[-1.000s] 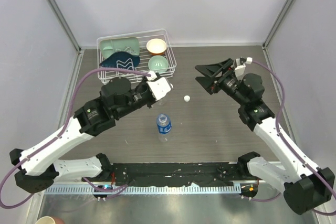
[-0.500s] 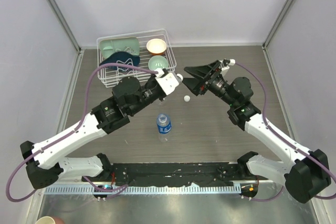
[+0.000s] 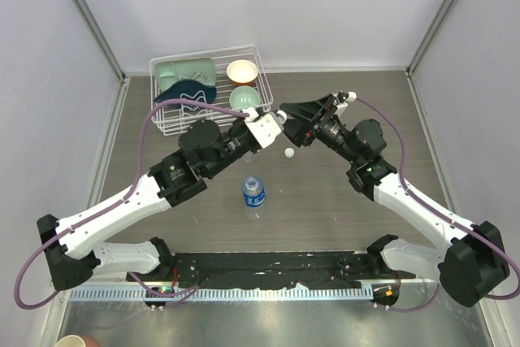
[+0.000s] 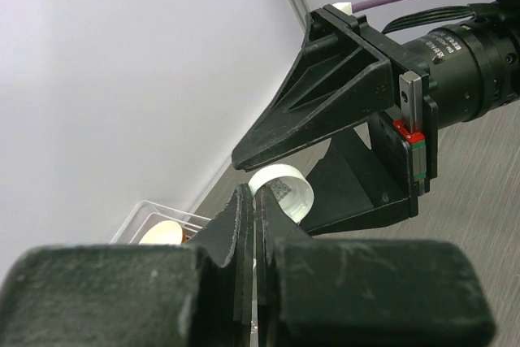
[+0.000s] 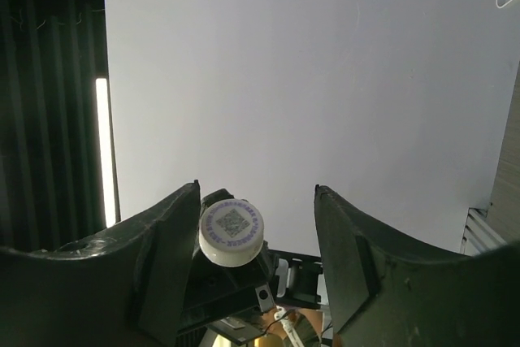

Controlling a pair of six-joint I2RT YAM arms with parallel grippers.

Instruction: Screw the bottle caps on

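Note:
My left gripper [image 3: 279,118] is raised above the table and shut on the rim of a white bottle cap [image 4: 284,189]. My right gripper [image 3: 291,123] is open, and its fingers [image 4: 325,111] stand on either side of that cap. In the right wrist view the cap [image 5: 231,232] has a printed code on top and sits close to one finger, with a wide gap to the other. A second white cap [image 3: 288,153] lies on the table below. The blue-label bottle [image 3: 253,194] stands upright and alone nearer the front. The plain bottle is partly in view under my left gripper.
A white wire basket [image 3: 260,79] at the back left holds pale green bowls, a cream bowl [image 3: 242,71] and a dark blue item. Enclosure walls stand on three sides. A black rail [image 3: 268,270] runs along the front edge.
Both arms have swung toward the middle. The left gripper carried its cap to the right, and the open right gripper moved left until its fingers bracket the cap.

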